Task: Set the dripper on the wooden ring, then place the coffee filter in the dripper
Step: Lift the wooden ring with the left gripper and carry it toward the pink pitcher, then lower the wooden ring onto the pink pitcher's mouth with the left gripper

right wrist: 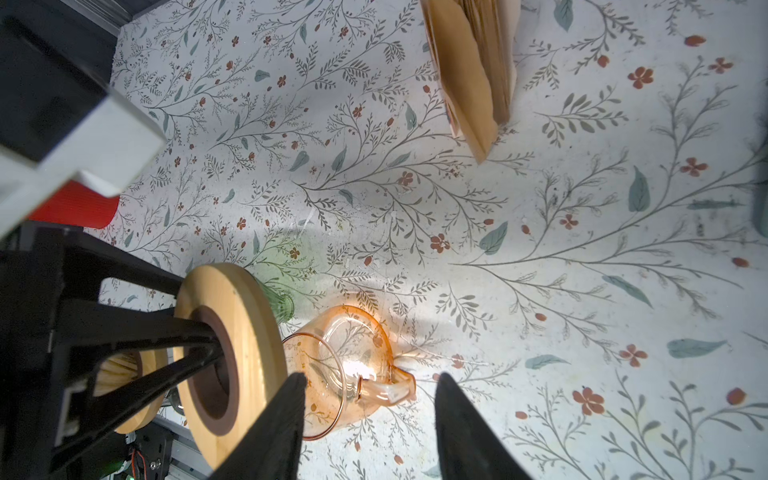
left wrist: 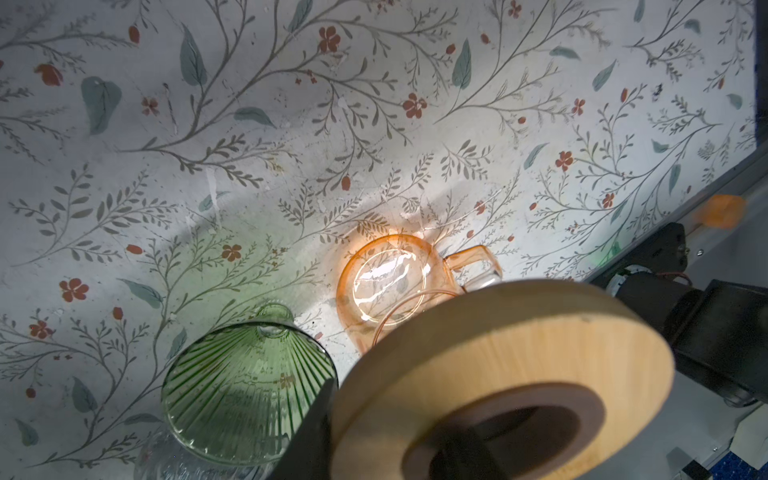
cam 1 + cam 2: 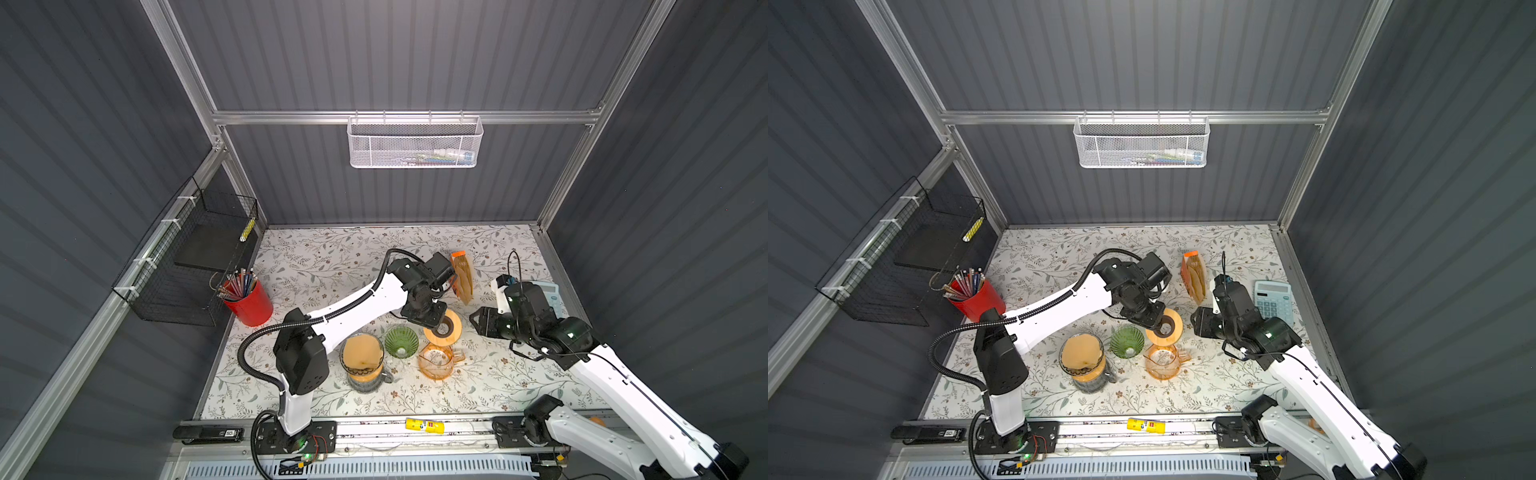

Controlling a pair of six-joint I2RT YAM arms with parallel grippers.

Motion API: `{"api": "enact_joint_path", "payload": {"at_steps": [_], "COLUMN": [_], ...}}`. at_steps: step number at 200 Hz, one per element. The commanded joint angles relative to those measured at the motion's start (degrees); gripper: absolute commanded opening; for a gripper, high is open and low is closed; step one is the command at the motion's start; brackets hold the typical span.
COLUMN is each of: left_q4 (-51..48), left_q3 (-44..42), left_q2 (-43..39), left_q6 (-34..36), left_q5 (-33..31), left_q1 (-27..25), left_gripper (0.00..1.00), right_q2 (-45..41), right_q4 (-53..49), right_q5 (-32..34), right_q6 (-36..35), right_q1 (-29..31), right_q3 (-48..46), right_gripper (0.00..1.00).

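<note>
Over the orange glass carafe (image 3: 436, 363), the left jaws were partly closed on a wooden ring (image 3: 456, 323). One finger reached through its hole and the other pressed its outer edge, as the right wrist view showed. The ring hung tilted above the carafe's mouth and, as far as could be told, clear of it. The right jaws stood open and empty just beside the carafe, whose handle showed between their tips in the right wrist view.

The green glass dripper (image 3: 401, 341) sat on the tabletop (image 3: 332, 266) just beside the carafe, with nothing in it. The pack of coffee filters (image 3: 463, 276) stood on end toward the back of the tabletop, beyond the left wrist and untouched. Nearer the front, a second dripper (image 3: 362, 357) sat on a grey carafe with a brown filter already in it.

The step in hand looked like setup: seating the ring on the carafe so the green cone would have a stand. No filter had been taken yet. The next move probably called for levelling the ring, lowering it squarely onto the glass rim and letting go gently. After that, the free right jaws would need a light pinch to draw one thin sheet from the pack.
</note>
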Motion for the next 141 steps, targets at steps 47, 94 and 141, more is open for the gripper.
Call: {"api": "enact_joint_path", "payload": {"at_steps": [47,94,141], "left_q4": [-0.1,-0.1,-0.9], "left_q3": [-2.8,-3.3,-4.2], "left_q2": [1.0,1.8,2.3], "left_q6": [-2.1,-2.6,-2.7], "left_q5": [-1.4,-1.4,-2.1], "left_q1": [-1.9,-3.3,-4.3], "left_gripper": [0.29,0.29,0.29], "right_q2": [-1.2,-1.3,-1.3], "right_q4": [-1.5,-0.9,-0.6], "right_q5": [-0.5,-1.1,-1.2], "right_q6": [0.4,0.9,1.1], "right_q1": [-0.4,-0.4,-0.4], "right_q3": [0.5,-0.2,-0.5], "right_gripper": [0.51,0.51,0.51]}}
